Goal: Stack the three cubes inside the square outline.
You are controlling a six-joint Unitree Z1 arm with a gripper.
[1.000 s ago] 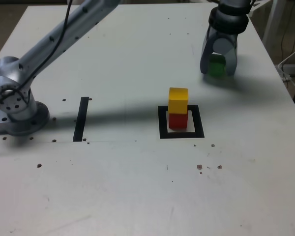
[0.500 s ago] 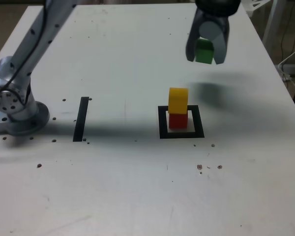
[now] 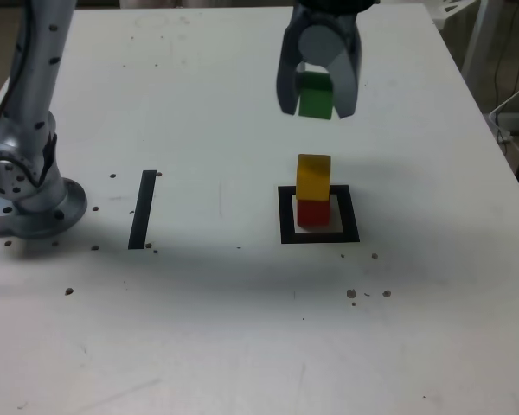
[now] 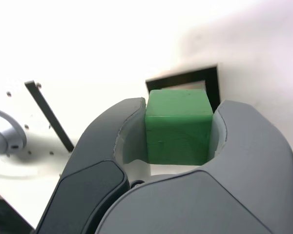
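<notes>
The hand (image 3: 317, 93), pinching the green cube (image 3: 315, 95), has moved from the exterior view's right to hover above the yellow cube (image 3: 313, 176) stacked on the red cube (image 3: 312, 212) inside the square outline (image 3: 318, 234). The wrist view shows the outline (image 4: 211, 80) beyond the green cube (image 4: 178, 126).

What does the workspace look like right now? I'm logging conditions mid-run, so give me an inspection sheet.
Surface: white table, dark specks.
Job's things: yellow cube on red cube inside the square outline; green cube held in the air.
Clutter: narrow black strip.
Grippers: gripper shut on the green cube, above the stack.
Cables: white cable at the exterior view's right edge.
Surroundings: arm base on the table.
</notes>
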